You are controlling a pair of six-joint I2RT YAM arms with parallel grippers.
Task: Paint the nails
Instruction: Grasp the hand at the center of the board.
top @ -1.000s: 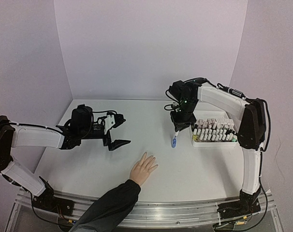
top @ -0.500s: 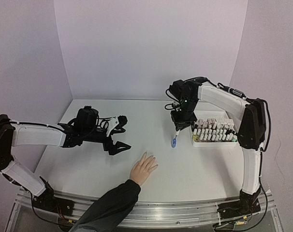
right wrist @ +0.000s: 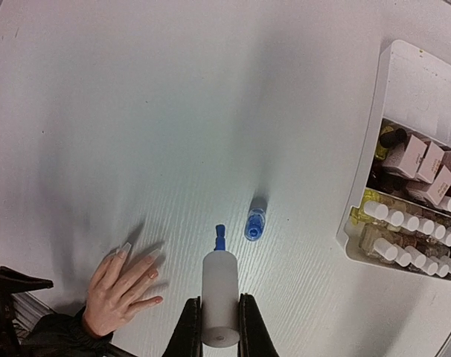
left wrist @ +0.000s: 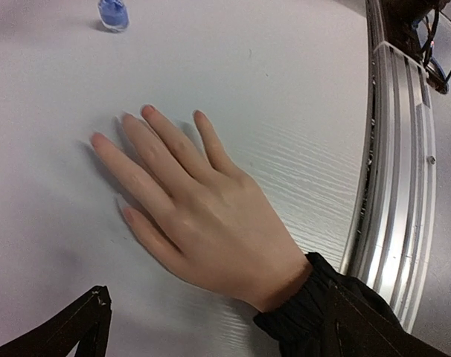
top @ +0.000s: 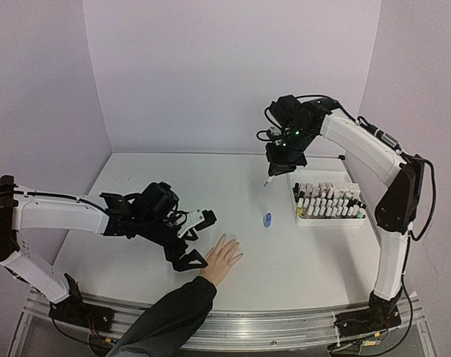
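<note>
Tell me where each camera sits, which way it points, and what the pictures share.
Top external: high behind the robot, looking down over the table; both arms, the left hand and right hand show.
Left wrist: low on the left arm, facing the person's hand and its bare nails; one dark fingertip shows.
Right wrist: high up, looking straight down; its fingers pinch the white brush cap.
Shared: all three show the person's hand and blue bottle.

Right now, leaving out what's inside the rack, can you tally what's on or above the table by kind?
Human hand: 1
Open blue polish bottle: 1
Brush cap, in right gripper: 1
Rack of bottles: 1
Total: 4
</note>
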